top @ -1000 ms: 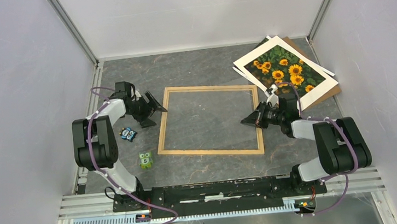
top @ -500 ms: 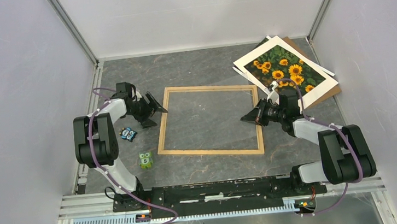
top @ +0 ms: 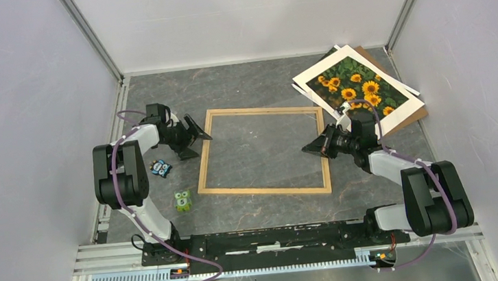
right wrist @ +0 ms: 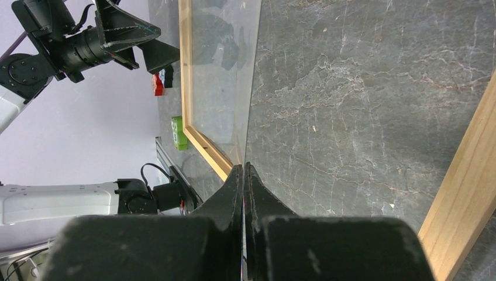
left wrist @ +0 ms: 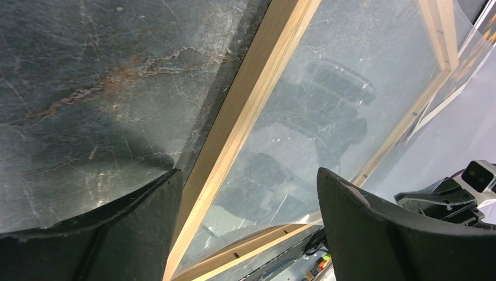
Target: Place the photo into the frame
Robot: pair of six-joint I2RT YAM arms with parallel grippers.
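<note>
The thin, light wooden rectangular frame point(top: 265, 190) lies flat mid-worktop point(top: 248, 85). The white-bordered sunflower photo point(top: 355, 89) lies at its 2 o'clock, apart from it. The right pincer point(top: 309, 150) is pinched tight on a clear pane's point(right wrist: 216, 88) edge by the frame's 3 o'clock strip. The left pincer point(left wrist: 245, 193) gapes wide, empty, at the 9 o'clock strip.

Frame point(top: 204, 156): flat on bench point(top: 255, 85), centre.
Photo point(top: 355, 89): far right corner, on board point(top: 415, 117), beside frame's far right corner.
Far toy point(top: 161, 167), near toy point(top: 183, 200): left of frame.
Left hand point(top: 194, 133): at frame's left strip.
Right hand point(top: 310, 148): just inside right strip.
</note>
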